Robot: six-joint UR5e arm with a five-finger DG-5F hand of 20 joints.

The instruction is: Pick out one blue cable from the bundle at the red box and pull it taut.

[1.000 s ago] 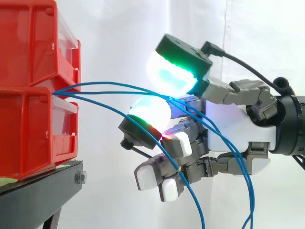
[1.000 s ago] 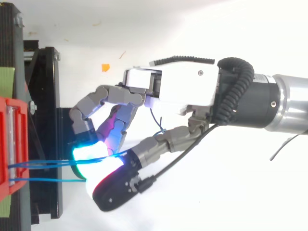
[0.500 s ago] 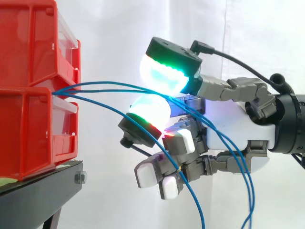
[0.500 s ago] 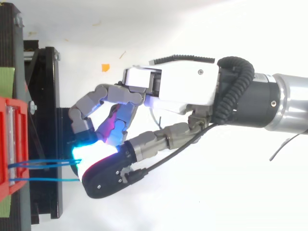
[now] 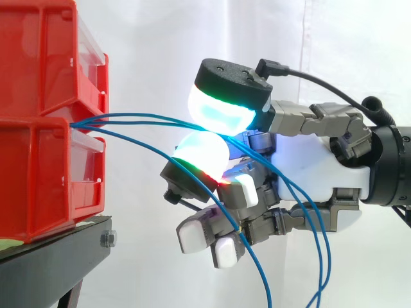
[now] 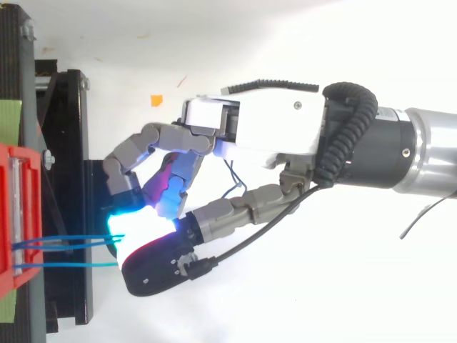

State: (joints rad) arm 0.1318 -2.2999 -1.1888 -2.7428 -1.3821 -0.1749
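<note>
Three thin blue cables come out between the stacked red bins (image 5: 38, 173) at the left. The two upper cables (image 5: 141, 117) run right into the narrow gap between the hand's two big glowing pads (image 5: 221, 112), which have closed together on them. The lower cable (image 5: 148, 147) passes under the pads and hangs down in front of the curled lower fingers. The hand (image 5: 314, 173) reaches in from the right. From above, the hand (image 6: 271, 136) has its pads just right of the bins (image 6: 18, 214), and the cables (image 6: 64, 241) stretch level between them.
The bins rest on a black stand (image 5: 51, 256), whose frame (image 6: 68, 143) lies left of the hand's fingers in the top view. A small orange scrap (image 6: 156, 100) lies on the white floor. A white curtain hangs behind.
The upper pad has swung down and left onto the lower pad, closing the gap around the two upper cables. The cables behind the hand sag slightly differently.
</note>
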